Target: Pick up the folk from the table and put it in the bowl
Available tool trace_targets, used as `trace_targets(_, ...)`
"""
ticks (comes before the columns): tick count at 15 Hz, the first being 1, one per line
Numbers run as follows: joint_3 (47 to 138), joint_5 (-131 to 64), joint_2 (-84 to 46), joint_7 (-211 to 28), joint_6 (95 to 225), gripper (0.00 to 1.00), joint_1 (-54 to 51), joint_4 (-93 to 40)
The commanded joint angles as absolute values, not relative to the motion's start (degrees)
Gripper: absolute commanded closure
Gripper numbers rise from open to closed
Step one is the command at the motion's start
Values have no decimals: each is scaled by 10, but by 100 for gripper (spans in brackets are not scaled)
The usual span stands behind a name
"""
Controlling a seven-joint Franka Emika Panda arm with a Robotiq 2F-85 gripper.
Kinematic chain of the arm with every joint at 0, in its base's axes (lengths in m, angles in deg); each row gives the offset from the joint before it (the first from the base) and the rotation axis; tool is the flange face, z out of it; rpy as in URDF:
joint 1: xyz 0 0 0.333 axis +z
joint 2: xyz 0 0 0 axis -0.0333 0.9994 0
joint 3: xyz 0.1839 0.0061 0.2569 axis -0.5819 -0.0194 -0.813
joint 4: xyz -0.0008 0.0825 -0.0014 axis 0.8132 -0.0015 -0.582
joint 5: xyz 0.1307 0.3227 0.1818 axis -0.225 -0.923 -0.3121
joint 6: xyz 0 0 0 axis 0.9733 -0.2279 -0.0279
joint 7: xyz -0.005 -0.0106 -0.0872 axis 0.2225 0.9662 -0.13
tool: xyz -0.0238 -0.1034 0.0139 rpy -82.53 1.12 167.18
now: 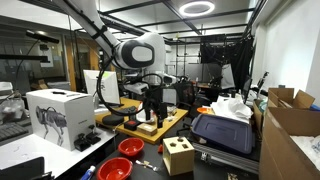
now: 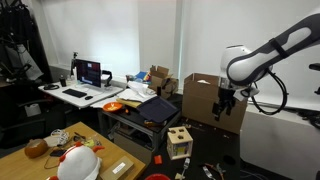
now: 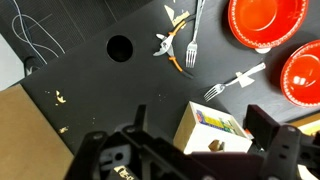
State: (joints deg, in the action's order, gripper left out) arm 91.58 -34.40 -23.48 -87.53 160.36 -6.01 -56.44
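In the wrist view a metal fork lies on the black table, and a second metal fork lies just below it. Two red bowls sit at the right, one at the top and one at the edge. They also show in an exterior view, the nearer bowl and the farther bowl. My gripper is open and empty, high above the table, with a wooden box below its fingers. It shows in both exterior views. The forks look small there.
Orange-handled pliers lie beside one metal fork. The table has a round hole. The wooden box with cut-out holes stands near the bowls. A white robot-dog box and cardboard boxes flank the table.
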Motion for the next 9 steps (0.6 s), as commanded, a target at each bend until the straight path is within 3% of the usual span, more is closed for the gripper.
trace_targets(1,918,-351,-201,-867,1607,0,-64,-536)
trace_targets(9,918,-345,-202,-875,1603,0,-60,-545)
